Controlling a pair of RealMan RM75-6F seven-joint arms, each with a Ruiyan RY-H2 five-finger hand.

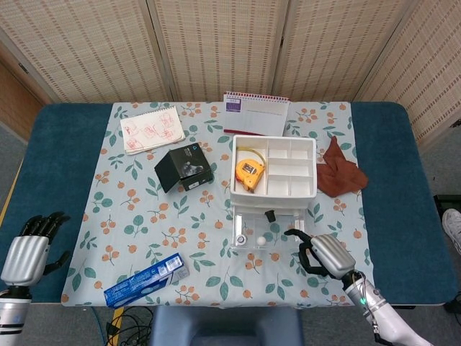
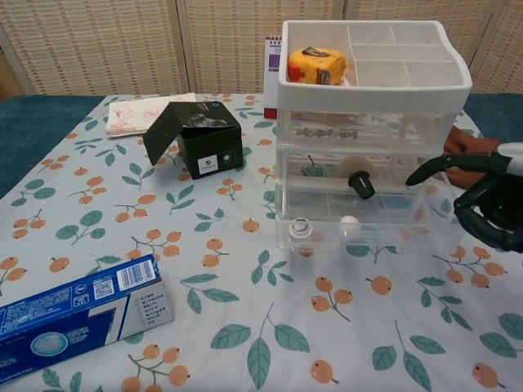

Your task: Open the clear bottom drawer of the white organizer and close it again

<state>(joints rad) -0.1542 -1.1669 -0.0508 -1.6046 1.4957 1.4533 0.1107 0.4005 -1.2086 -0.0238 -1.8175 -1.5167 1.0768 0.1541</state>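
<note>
The white organizer (image 1: 274,167) (image 2: 372,77) stands right of the table's middle, a yellow tape measure (image 1: 247,171) in its top tray. Its clear bottom drawer (image 1: 266,234) (image 2: 368,233) is pulled out toward me, with a white ball and a small ring at its front and a black knob on the drawer above. My right hand (image 1: 328,254) (image 2: 486,204) is by the drawer's right front corner, fingers curled on nothing, one finger pointing at the drawer. Whether that finger touches it I cannot tell. My left hand (image 1: 29,249) hangs off the table's near-left edge, fingers extended and empty.
A black box (image 1: 184,167) (image 2: 196,139) sits left of the organizer. A blue carton (image 1: 146,278) (image 2: 73,318) lies near the front edge. A brown cloth (image 1: 338,171) lies right of the organizer, a sketch pad (image 1: 151,130) and a calendar (image 1: 256,113) behind.
</note>
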